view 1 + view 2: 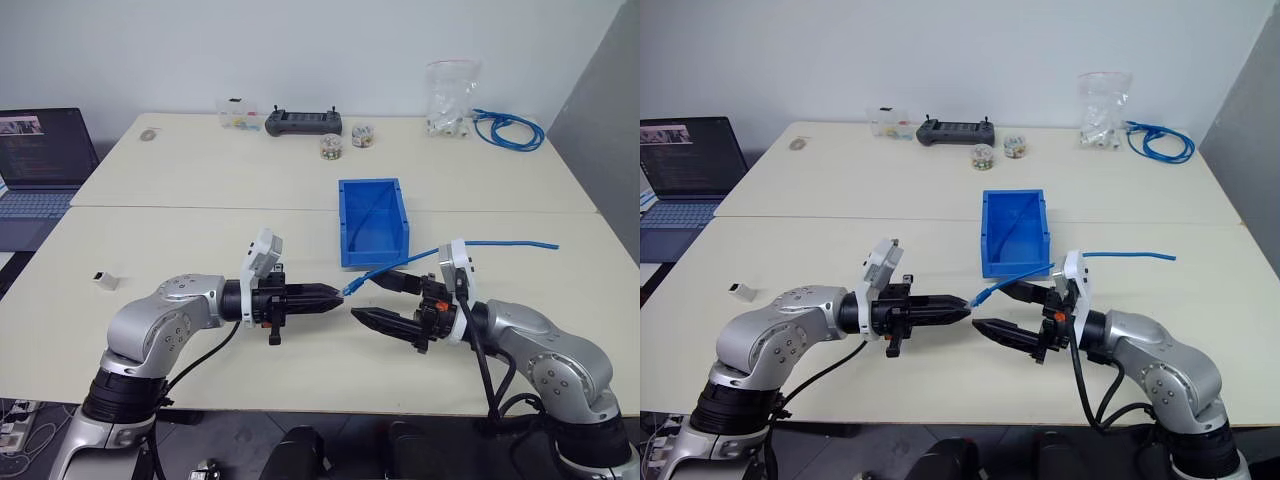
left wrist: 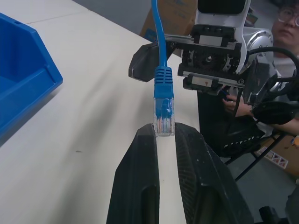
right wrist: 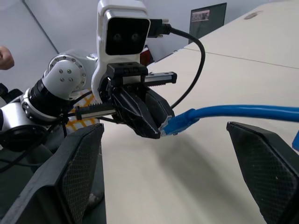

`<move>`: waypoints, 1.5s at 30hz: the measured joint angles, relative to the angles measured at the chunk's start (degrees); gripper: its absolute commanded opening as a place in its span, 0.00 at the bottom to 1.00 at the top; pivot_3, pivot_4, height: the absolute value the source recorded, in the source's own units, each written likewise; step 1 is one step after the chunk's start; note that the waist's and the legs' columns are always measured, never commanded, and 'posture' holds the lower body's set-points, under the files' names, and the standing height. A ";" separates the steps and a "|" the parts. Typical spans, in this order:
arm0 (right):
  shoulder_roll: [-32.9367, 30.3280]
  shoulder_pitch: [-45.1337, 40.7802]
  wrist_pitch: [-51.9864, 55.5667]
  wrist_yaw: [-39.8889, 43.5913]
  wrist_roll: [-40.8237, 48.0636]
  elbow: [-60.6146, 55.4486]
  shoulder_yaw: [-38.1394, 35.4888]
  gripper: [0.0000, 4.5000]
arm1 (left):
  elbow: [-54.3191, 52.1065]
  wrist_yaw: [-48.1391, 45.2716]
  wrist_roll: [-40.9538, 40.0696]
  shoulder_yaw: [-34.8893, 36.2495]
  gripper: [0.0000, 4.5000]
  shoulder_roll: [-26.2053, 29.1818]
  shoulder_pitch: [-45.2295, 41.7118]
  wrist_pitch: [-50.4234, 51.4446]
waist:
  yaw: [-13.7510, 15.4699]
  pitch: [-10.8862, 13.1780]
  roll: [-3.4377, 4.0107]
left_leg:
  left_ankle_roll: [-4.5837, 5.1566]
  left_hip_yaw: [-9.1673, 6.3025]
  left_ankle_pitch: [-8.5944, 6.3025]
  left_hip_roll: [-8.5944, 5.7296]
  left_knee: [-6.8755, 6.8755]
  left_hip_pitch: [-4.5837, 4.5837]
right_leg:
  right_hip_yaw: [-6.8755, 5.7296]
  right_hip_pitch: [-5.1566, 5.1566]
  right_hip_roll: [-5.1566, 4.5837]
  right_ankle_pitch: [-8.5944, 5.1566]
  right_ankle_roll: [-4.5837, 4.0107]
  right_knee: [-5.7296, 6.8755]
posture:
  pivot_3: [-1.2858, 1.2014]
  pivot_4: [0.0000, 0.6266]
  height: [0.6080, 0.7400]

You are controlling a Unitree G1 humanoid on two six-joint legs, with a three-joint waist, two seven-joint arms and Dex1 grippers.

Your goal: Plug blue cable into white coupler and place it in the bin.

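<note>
Plug of the blue cable [image 2: 163, 112] sits pinched between left jaws.

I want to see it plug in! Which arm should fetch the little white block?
Probably the left. The right gripper is open and empty, while the left gripper is shut on the blue cable plug. The white coupler lies far off, though, beyond the left arm.

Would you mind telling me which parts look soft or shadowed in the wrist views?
Left wrist view: the blue cable plug is crisp, the background soft. Right wrist view: the right end effector fingers loom blurred, and the cable throws a soft shadow on the table.
</note>
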 measured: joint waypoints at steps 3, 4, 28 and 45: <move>0.71 -0.90 0.85 -0.20 1.21 1.16 0.08 1.00 | -0.16 0.17 -1.01 0.12 0.05 0.05 -0.45 1.39 | -0.01 0.00 0.00 | 0.00 0.01 0.00 0.00 0.00 0.00 | 0.02 0.00 0.00 0.06 -0.10 0.00 | 0.52 0.24 1.00; 0.89 -1.43 1.05 -0.26 1.43 1.42 0.08 1.00 | -0.22 0.24 -1.19 0.12 0.05 0.07 -0.45 1.71 | -0.05 0.00 0.00 | 0.00 0.02 0.00 0.00 0.00 0.00 | 0.02 0.00 0.00 0.10 -0.17 0.00 | 0.52 0.24 1.00; 1.05 -4.89 6.33 -0.37 8.07 3.66 0.78 0.04 | -3.96 -0.51 -4.56 -0.47 0.05 2.75 -0.84 5.28 | -0.07 0.00 0.00 | 0.00 0.01 0.00 0.00 -0.01 -0.01 | 0.02 -0.03 0.00 0.11 -0.18 -0.01 | 0.52 0.24 1.00; 1.30 -4.95 6.19 -1.79 9.13 3.53 0.51 0.04 | -5.45 5.28 -5.20 0.86 0.54 1.61 1.24 4.05 | -0.14 0.00 0.01 | 0.00 0.02 0.00 0.00 -0.02 -0.01 | 0.04 -0.04 0.00 0.01 -0.02 -0.01 | 0.52 0.24 1.00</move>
